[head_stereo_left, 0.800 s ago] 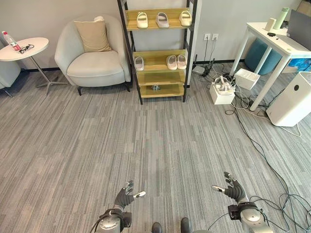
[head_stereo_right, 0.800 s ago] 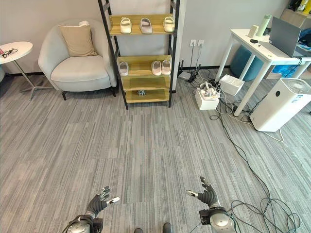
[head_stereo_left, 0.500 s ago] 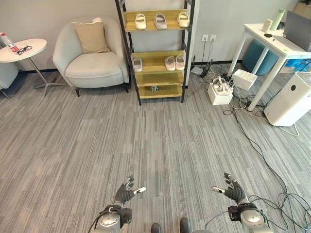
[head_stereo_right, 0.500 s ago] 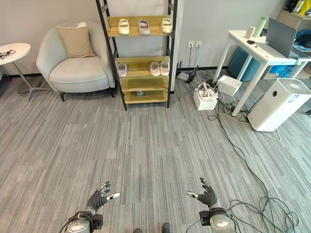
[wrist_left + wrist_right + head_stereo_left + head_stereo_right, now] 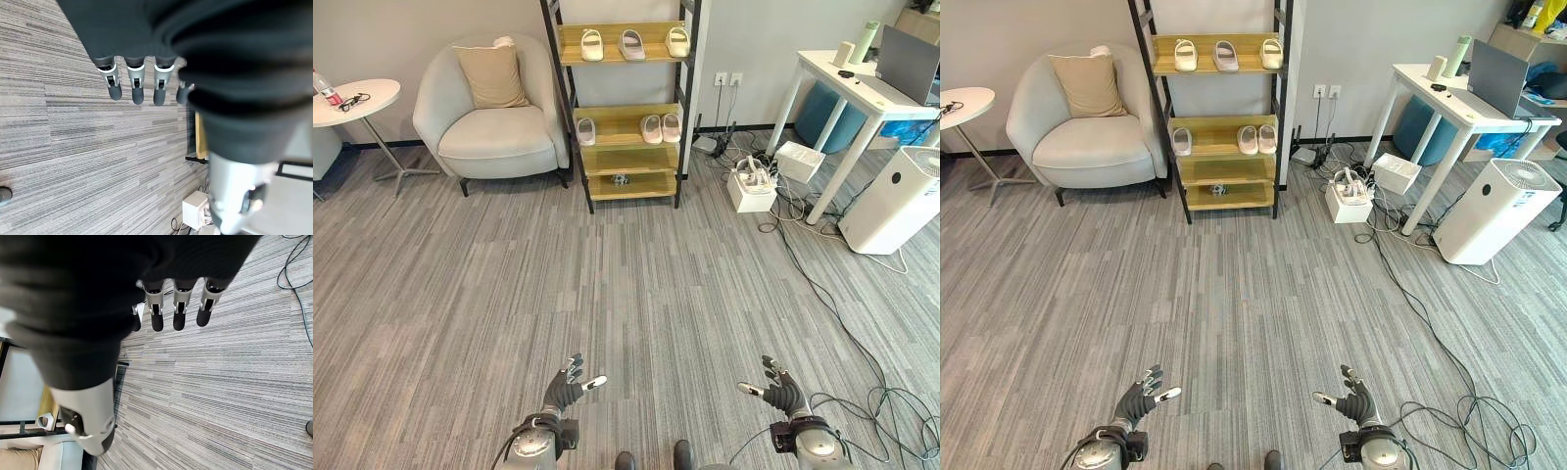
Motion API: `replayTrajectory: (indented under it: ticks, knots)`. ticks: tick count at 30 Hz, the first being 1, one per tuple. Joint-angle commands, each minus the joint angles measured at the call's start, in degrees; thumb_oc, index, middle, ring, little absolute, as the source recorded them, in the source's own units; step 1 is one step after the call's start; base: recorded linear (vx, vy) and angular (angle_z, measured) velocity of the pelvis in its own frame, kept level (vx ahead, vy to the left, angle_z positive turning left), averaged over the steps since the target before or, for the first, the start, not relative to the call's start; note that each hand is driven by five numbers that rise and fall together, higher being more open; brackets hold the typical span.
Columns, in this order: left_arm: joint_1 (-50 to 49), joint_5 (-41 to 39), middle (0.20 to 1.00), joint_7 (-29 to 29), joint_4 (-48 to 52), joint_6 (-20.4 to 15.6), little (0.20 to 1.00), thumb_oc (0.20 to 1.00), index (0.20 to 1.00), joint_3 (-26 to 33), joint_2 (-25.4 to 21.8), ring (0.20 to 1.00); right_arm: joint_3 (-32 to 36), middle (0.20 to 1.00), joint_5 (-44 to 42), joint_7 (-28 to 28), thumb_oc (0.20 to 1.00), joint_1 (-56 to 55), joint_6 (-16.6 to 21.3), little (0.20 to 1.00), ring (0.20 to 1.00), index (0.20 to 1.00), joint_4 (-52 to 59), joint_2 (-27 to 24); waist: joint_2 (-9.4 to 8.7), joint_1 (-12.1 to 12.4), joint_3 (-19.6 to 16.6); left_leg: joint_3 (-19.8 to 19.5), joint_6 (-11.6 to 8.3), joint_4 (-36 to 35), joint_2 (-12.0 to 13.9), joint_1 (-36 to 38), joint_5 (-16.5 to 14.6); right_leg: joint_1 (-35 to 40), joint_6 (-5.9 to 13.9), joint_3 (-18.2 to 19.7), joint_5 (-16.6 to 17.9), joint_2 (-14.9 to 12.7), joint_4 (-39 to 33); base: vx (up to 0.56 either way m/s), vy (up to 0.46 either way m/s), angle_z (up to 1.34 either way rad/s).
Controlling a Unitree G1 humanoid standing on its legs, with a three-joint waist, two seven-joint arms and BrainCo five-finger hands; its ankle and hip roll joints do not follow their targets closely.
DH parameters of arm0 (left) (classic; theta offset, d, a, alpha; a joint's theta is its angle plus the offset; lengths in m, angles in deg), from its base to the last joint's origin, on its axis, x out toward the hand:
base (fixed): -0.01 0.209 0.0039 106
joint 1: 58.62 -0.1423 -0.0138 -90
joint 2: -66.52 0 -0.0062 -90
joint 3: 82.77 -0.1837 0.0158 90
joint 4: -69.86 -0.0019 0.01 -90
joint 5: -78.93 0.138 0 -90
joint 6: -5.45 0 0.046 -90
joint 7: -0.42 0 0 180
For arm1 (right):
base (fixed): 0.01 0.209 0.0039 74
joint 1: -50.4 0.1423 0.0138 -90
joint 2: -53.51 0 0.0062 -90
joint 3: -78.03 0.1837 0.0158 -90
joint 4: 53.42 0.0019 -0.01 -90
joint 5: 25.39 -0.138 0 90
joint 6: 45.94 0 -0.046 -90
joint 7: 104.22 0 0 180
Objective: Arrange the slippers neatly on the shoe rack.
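The black-framed wooden shoe rack (image 5: 622,182) stands against the far wall. Three pale slippers (image 5: 630,43) sit in a row on its top shelf. On the middle shelf one slipper (image 5: 586,130) lies at the left and a pair (image 5: 661,127) at the right. A small dark thing (image 5: 621,179) lies on the low shelf. My left hand (image 5: 565,388) and right hand (image 5: 777,394) hang low over the carpet, far from the rack, fingers straight and holding nothing. The wrist views show the fingers (image 5: 136,85) and fingers (image 5: 178,308) spread over bare carpet.
A grey armchair (image 5: 494,127) with a beige cushion stands left of the rack, a round side table (image 5: 352,101) farther left. To the right are a white desk (image 5: 862,93), a white air purifier (image 5: 896,201), boxes (image 5: 752,186) and cables (image 5: 822,284) across the floor.
The whole picture has shifted a little, so the camera moved. Both hands stay low and open, holding nothing.
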Motion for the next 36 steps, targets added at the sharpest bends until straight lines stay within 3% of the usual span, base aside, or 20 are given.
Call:
replayTrajectory:
  ticks: [1, 14, 15, 16, 17, 20, 22, 26, 31, 36]
  knots:
    - [4.16, -1.24, 1.0, -0.35, 0.33, -2.05, 1.0, 1.0, 1.0, 1.13, -0.83, 1.0, -1.89, 1.0, -0.7, 0.24, 1.0, 3.38, 1.67, 1.0, 1.0, 1.0, 1.31, -0.23, -1.6, -0.09, 0.48, -1.17, -1.55, -0.03, 0.93, 1.47, -6.26, 3.02, 4.99, 2.34, -7.54, -4.91, 0.06, 0.0, 0.0, 0.0]
    - [3.29, 0.68, 1.0, -0.1, 0.03, -1.44, 1.0, 1.0, 1.0, 2.0, -2.39, 1.0, -1.88, 1.0, -0.79, 0.27, 1.0, 5.33, 1.02, 1.0, 1.0, 1.0, 2.15, -0.76, -1.96, 0.55, 3.15, -0.74, -0.32, -0.03, 0.2, -0.67, -5.92, 0.48, 5.8, 2.57, -6.79, -5.6, 1.09, 0.0, 0.038, -0.06]
    - [3.74, 0.77, 1.0, -0.13, 0.05, -1.51, 1.0, 1.0, 1.0, 1.92, -2.55, 1.0, -1.87, 1.0, -0.71, 0.28, 1.0, 5.59, 0.94, 1.0, 1.0, 1.0, 2.14, -0.79, -2.01, 0.61, 3.54, -0.79, 0.03, -0.03, 0.06, -0.8, -5.8, -0.71, 5.99, 2.67, -7.23, -5.77, 3.3, -0.06, 0.141, -0.01]
    - [4.12, 1.29, 1.0, -0.01, 0.93, -1.61, 1.0, 1.0, 1.0, 2.08, -3.05, 1.0, -1.65, 1.0, 0.11, 0.1, 1.0, 5.78, 0.77, 1.0, 1.0, 1.0, 2.65, -0.81, -2.05, 0.58, 4.38, -0.97, 0.9, 0.39, -0.47, -1.1, -6.13, -4.52, 7.02, 3.01, -8.25, -5.9, 10.54, -0.06, 0.141, -0.07]
    - [4.13, 1.29, 1.0, -0.01, 0.93, -1.6, 1.0, 1.0, 1.0, 2.08, -3.06, 1.0, -1.65, 1.0, 0.12, 0.1, 1.0, 5.79, 0.76, 1.0, 1.0, 1.0, 2.66, -0.8, -2.09, 0.61, 4.32, -0.93, 0.92, 0.42, -0.51, -1.2, -6.13, -4.79, 7.04, 3.07, -8.43, -5.93, 10.89, -0.04, 0.149, -0.06]
    - [4.29, 1.96, 1.0, -0.03, 1.28, -1.59, 1.0, 1.0, 1.0, 2.38, -2.95, 1.0, -0.76, 1.0, 0.4, -0.11, 1.0, 5.29, 0.45, 1.0, 1.0, 1.0, 3.24, -0.14, -1.98, -0.24, 5.74, -1.11, 1.96, 0.53, -1.26, 0.4, -6.91, -10.28, 9.76, 3.11, -4.6, -7.14, 23.92, 0.03, 0.147, -0.02]
    - [4.8, 2.36, 1.0, -0.2, 0.55, -1.57, 1.0, 1.0, 1.0, 2.42, -2.53, 1.0, -0.22, 1.0, -0.21, -0.04, 1.0, 4.58, 0.61, 1.0, 1.0, 1.0, 2.63, 0.78, -1.29, -0.71, 6.43, -1.54, 1.99, 0.19, -0.94, 2.17, -7.59, -13.25, 9.53, 3.23, -3.81, -6.83, 29.45, 0.17, 0.134, 0.0]
    - [5.88, 1.48, 1.0, -0.42, 1.24, -1.92, 1.0, 1.0, 1.0, 1.78, -2.18, 1.0, 0.54, 1.0, -1.87, 0.4, 1.0, 4.02, 0.71, 1.0, 1.0, 1.0, 2.16, 0.76, -0.79, -2.03, 6.78, -2.66, 1.46, -0.03, -1.66, 5.89, -10.45, -16.03, 8.1, 0.28, -2.73, -7.26, 21.01, 0.22, 0.033, 0.16]
    - [9.55, 4.33, 1.0, -1.12, 1.02, -1.98, 1.0, 1.0, 1.0, -0.17, -2.24, 1.0, 0.0, 1.0, -1.95, 0.62, 1.0, 3.93, 0.18, 1.0, 1.0, 1.0, 0.48, 1.17, -2.08, -4.72, 7.35, -4.45, 0.14, -0.03, -1.98, 10.12, -14.22, -19.09, 9.45, -0.72, 1.09, -5.36, 3.47, 0.29, -0.054, 0.11]
    - [9.85, 5.23, 1.0, -0.46, 0.29, -2.05, 1.0, 1.0, 1.0, -1.05, -1.43, 1.0, 0.28, 1.0, -1.19, -0.02, 1.0, 1.28, 0.24, 1.0, 1.0, 1.0, 0.49, 0.51, -2.55, -6.23, 5.5, -6.0, -0.83, -0.03, -1.22, 13.24, -17.52, -17.54, 8.74, -2.01, 2.2, -4.13, 1.18, 0.33, -0.116, 0.34]
